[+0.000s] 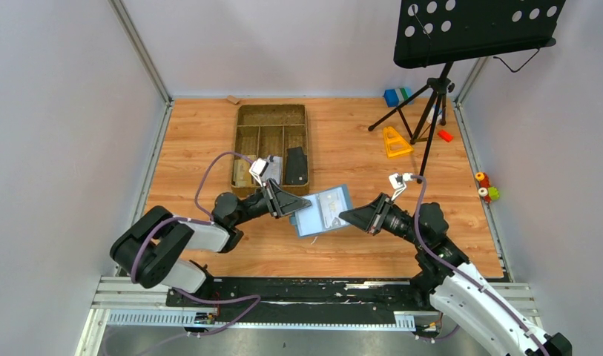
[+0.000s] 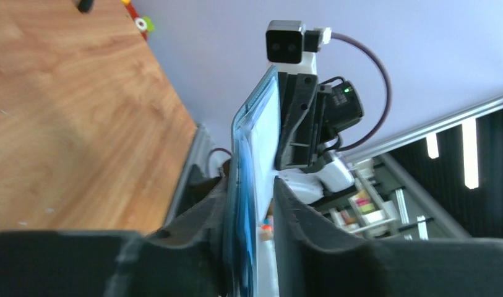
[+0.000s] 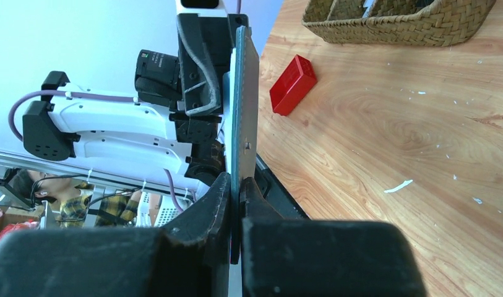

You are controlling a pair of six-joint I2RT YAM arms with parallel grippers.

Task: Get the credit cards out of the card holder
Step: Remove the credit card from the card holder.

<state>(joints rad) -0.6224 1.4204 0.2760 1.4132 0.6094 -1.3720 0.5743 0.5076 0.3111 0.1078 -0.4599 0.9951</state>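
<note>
Closest in, bolted at the front edge of the bench (image 1: 357, 256), both arms reaching inward to meet over one object. Right fingers (image 3: 258, 201) pressed together on a thin edge of the card holder (image 1: 324, 211), pinching it. Left fingers (image 2: 199, 213) set apart on either side of the opposite edge, straddling the blue layers; impossible to tell whether clamped on it or only close around it. Held up between the two, clear of the wood, opened flat with the paler inside facing up. In that open face a pale rectangle, probably one of the credit cards (image 1: 332, 211) not yet out. Just beyond the left wrist, in the near compartments of the brown divided tray (image 1: 239, 141), a tan piece (image 1: 242, 172), a pale grey one and a dark flat one; possibly cards already removed, too small to confirm. Judged partway through: holder opened and steadied, at least one card left to draw out. Farthest back, a black music stand (image 1: 476, 30) and a few small toys.
</note>
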